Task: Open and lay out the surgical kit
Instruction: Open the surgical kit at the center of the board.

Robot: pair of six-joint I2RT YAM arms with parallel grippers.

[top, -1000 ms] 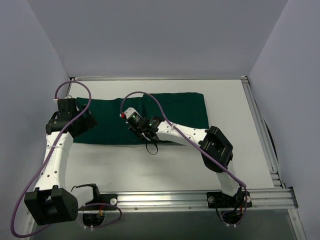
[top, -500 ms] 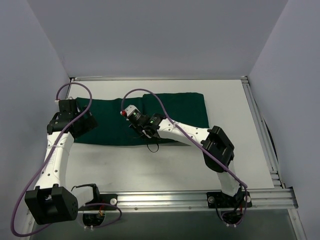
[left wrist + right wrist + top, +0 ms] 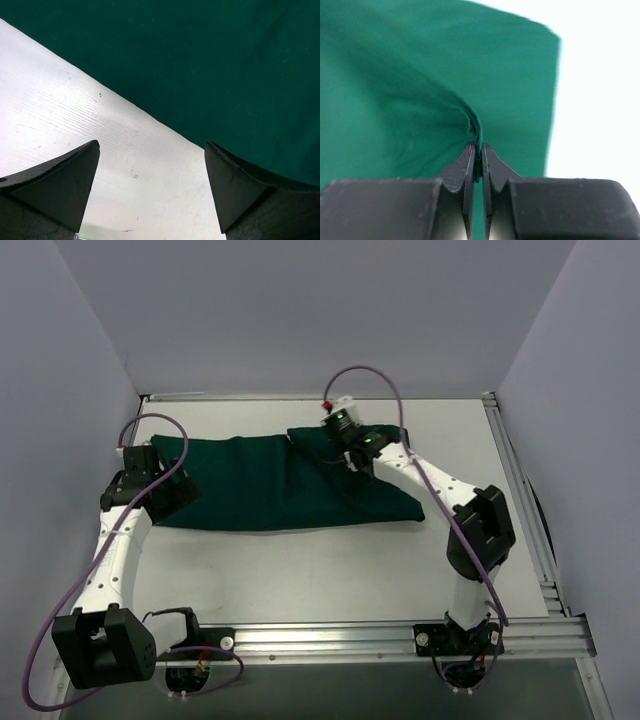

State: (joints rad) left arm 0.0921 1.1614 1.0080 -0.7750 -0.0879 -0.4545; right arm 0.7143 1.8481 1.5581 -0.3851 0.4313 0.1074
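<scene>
Pinching a fold of green cloth wrap (image 3: 250, 490) is the right pincer (image 3: 477, 150).

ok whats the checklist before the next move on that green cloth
1. Right gripper shut on the green cloth: ok, a fold is pinched between its fingers.
2. Left gripper free to help: ok, jaws wide open with nothing between them, over the cloth's edge.
3. Left gripper pinning the cloth down: cannot tell whether it touches.
4. Cloth fully on the table: ok, no part hangs over an edge.
5. Tray or clamps exposed: not ok, none show in any view; the cloth hides whatever is under it.
</scene>
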